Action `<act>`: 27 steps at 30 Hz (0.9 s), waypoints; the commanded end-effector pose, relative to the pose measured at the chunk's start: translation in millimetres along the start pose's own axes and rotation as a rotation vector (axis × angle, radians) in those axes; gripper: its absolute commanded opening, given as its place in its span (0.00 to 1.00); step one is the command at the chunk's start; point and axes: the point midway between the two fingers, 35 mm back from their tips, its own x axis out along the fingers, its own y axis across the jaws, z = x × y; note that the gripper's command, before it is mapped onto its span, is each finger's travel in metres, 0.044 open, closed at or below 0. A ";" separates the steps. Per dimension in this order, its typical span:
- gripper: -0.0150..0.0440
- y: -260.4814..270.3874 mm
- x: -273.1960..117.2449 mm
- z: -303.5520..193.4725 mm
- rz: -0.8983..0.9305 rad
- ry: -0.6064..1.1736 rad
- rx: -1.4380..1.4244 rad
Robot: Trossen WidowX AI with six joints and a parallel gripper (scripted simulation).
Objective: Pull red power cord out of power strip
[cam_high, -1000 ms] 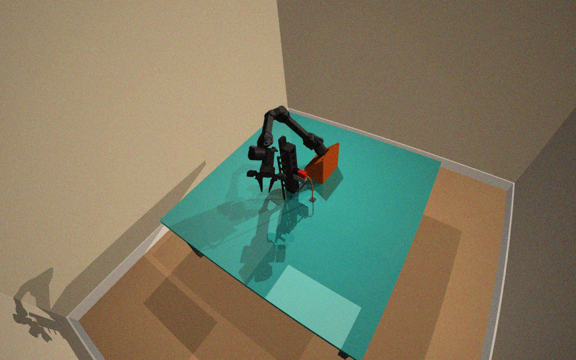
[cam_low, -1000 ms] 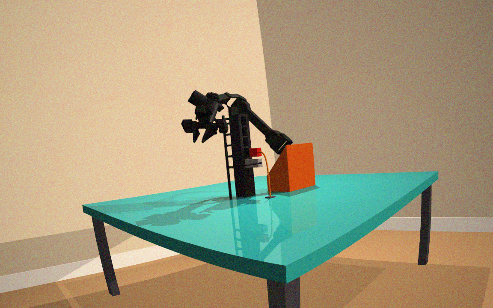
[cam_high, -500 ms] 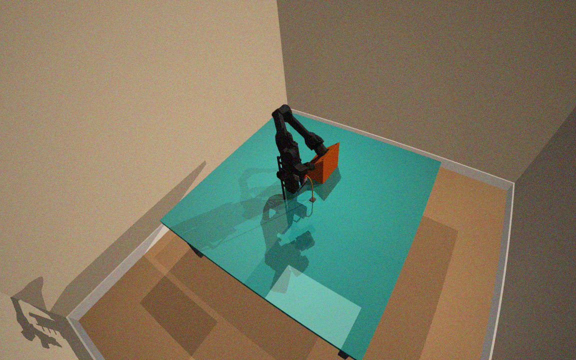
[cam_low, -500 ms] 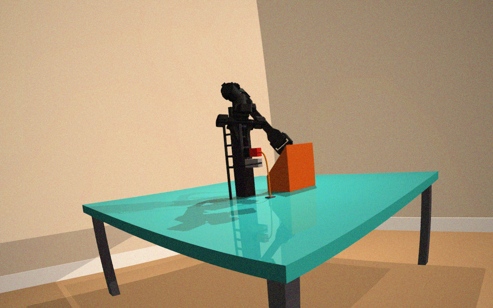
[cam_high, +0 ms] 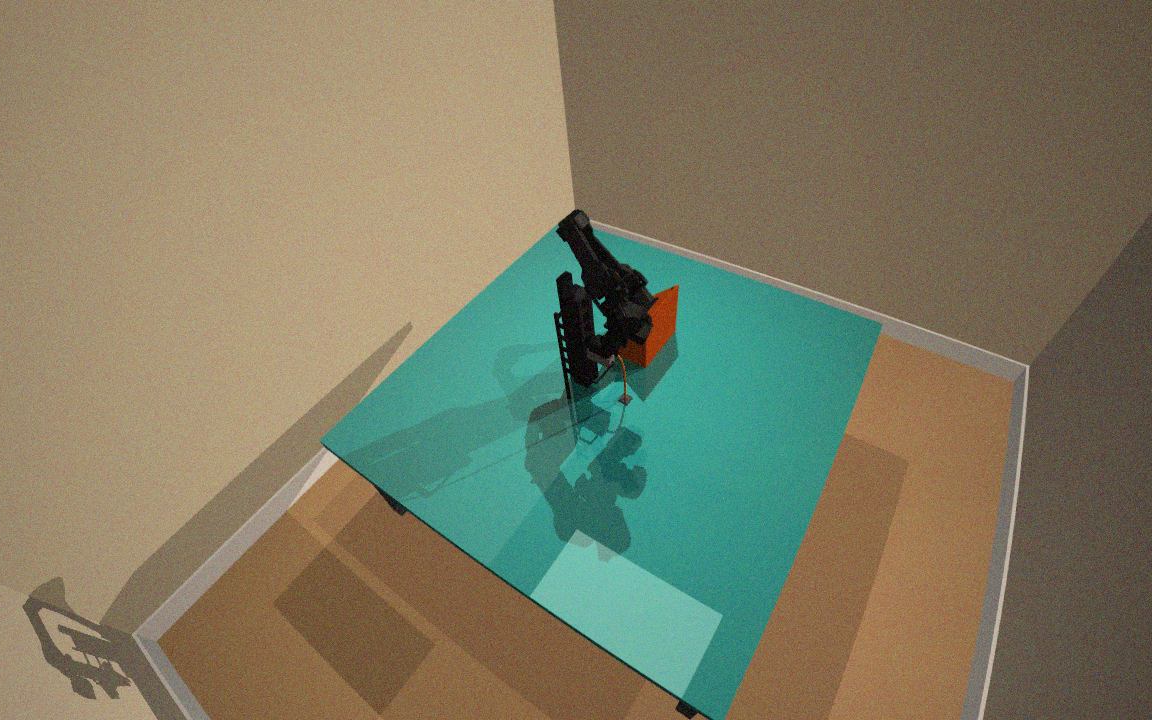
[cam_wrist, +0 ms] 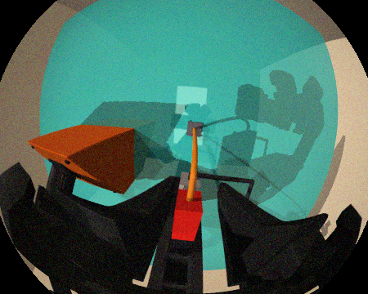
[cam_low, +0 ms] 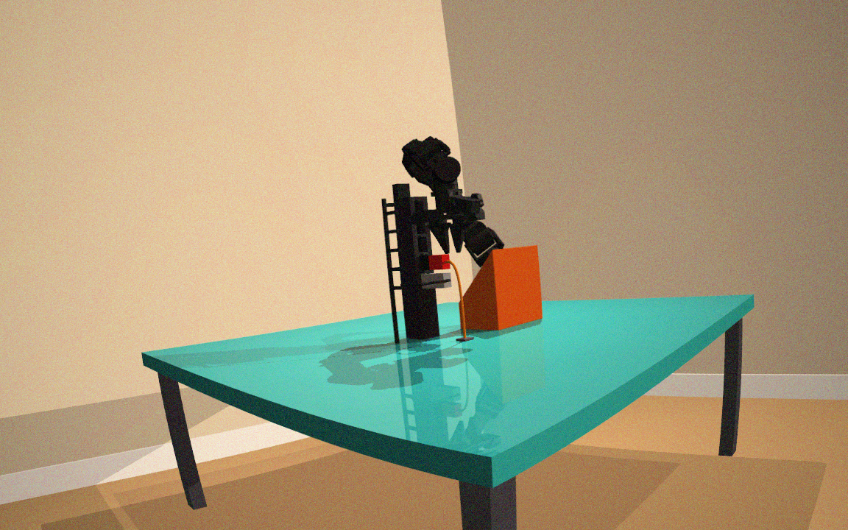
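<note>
The gripper [cam_wrist: 190,207] hangs partly spread over the red plug [cam_wrist: 186,221] (seated in the power strip [cam_low: 416,263]) — gripping nothing.

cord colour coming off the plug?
Orange cord, off the red plug; clearest in the wrist view.

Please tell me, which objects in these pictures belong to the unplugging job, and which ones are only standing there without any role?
Belonging to the job:
- small red block-shaped plug, still seated in the strip
- thin orange cord hanging to the table
- tall black upright power strip
- black pincer, open above the plug, holding nothing

Only standing there:
- orange wedge-shaped block
- thin black ladder-like rack
- glossy teal table
</note>
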 end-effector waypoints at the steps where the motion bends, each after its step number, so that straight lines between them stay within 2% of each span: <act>1: 0.53 0.7 1.3 -0.1 0.004 0.017 -0.007; 27: 0.53 1.6 0.8 -39.6 0.004 0.020 -0.007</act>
